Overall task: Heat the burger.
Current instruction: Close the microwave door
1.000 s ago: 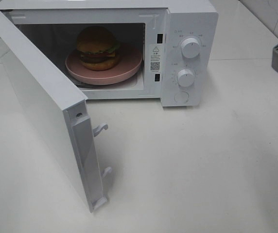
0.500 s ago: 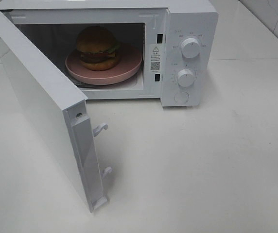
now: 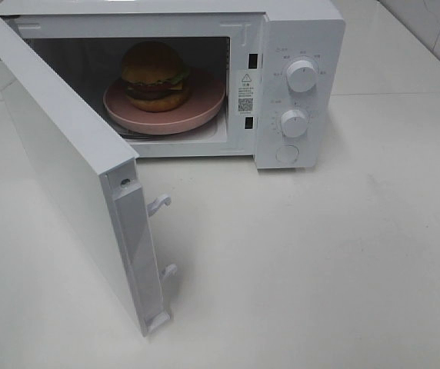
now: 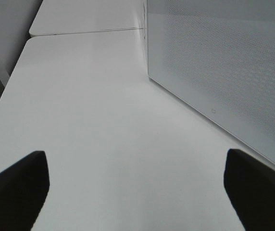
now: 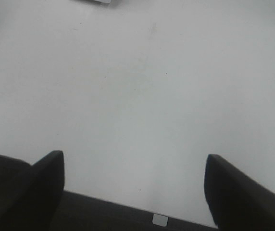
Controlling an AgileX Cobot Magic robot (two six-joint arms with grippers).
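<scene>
You see only the front and top of the burger (image 3: 155, 74); its back is lost in the dim cavity. The pink plate (image 3: 205, 104) under it is clear of the open door on the left. The burger sits on that plate inside the microwave (image 3: 297, 31), in the upper middle of the high view. The print around the upper knob (image 3: 302, 76) and lower knob (image 3: 294, 123) is too small to read.

Each wrist view gives you dark fingertips. The left gripper (image 4: 133, 159) has its fingers spread wide apart, and so does the right gripper (image 5: 132, 156); both hang over the table (image 3: 320, 254).

The door swings out toward the lower left of the frame, with two white latch hooks (image 3: 159, 204) jutting from its edge. The left wrist camera faces its dotted mesh window (image 4: 224, 62).

The bun is glossy, the plate flat and round, the microwave smooth white, and the table pale with a faint sheen.
</scene>
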